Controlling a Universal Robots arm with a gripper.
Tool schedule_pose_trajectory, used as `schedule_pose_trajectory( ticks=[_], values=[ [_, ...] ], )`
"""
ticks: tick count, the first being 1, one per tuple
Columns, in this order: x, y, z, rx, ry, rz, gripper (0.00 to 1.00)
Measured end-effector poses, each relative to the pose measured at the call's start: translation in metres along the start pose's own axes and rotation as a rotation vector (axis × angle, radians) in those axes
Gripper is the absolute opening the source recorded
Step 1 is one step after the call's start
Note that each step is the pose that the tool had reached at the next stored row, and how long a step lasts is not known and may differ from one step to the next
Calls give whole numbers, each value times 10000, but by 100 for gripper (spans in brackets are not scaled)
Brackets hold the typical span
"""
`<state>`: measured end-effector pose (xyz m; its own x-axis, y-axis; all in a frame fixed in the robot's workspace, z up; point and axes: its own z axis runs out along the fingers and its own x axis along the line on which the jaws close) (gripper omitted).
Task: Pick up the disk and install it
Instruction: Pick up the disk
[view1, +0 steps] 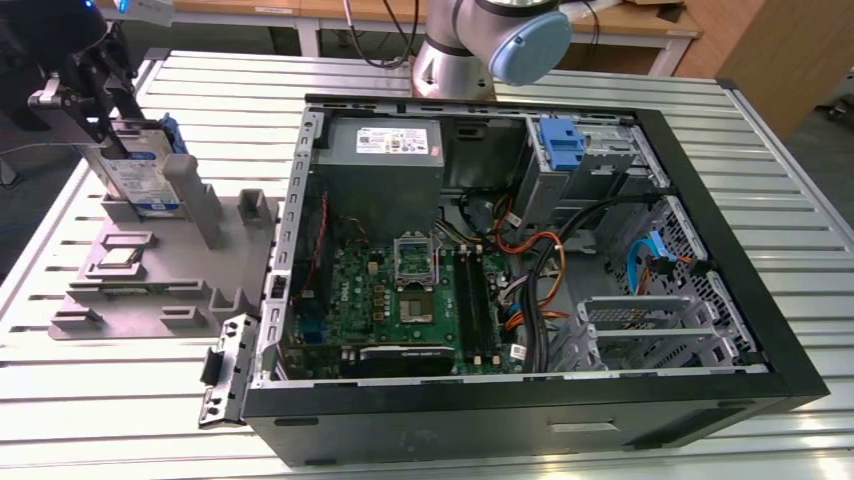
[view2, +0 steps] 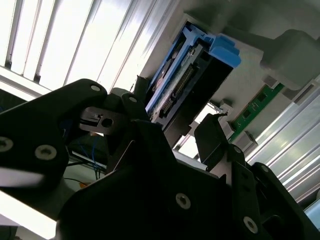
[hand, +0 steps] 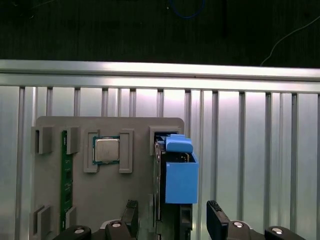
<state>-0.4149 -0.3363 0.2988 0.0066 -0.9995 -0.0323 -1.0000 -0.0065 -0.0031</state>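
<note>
My gripper (hand: 172, 216) hangs over the grey parts tray (hand: 100, 195) at the exterior view's far left. Its two black fingers (hand: 215, 220) are spread apart, one on each side of the disk (hand: 180, 180). In both wrist views I see a thin gap between each finger and the disk, so I judge that I am straddling it and not pinching it.

The disk stands on edge in a slot of the tray, with its blue plastic carrier wrapped around it and its labelled face towards the rest of the tray. It looks seated in the slot, not lifted.

Beside it in the same tray, a square silver processor chip (hand: 106, 150) lies flat in its own pocket. A green memory stick (hand: 64, 175) lies in a long slot further along. The tray rests on a table of silver metal slats (hand: 250, 150).

Further away, across the table towards the exterior view's right, the black computer case (view1: 787, 380) lies on its side with its panel off. Inside are the green motherboard (view1: 400, 290) and the grey power supply box (view1: 387, 150). A metal drive cage sits in the far corner, with a bare blue bracket (view1: 558, 145) on it.

In my judgement the task is at its very start. I am lined up on the disk, but the grasp, the lift, the carry to the case and the seating are all not yet done.
</note>
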Motion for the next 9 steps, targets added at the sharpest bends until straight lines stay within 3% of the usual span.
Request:
schedule_pose_trajectory(
  ticks=[5, 8, 9],
  values=[
    [0, 0, 0, 0, 0, 0, 64],
    [0, 0, -1, 1, 0, 0, 51],
    [0, 0, 0, 1, 0, 0, 51]
  ],
)
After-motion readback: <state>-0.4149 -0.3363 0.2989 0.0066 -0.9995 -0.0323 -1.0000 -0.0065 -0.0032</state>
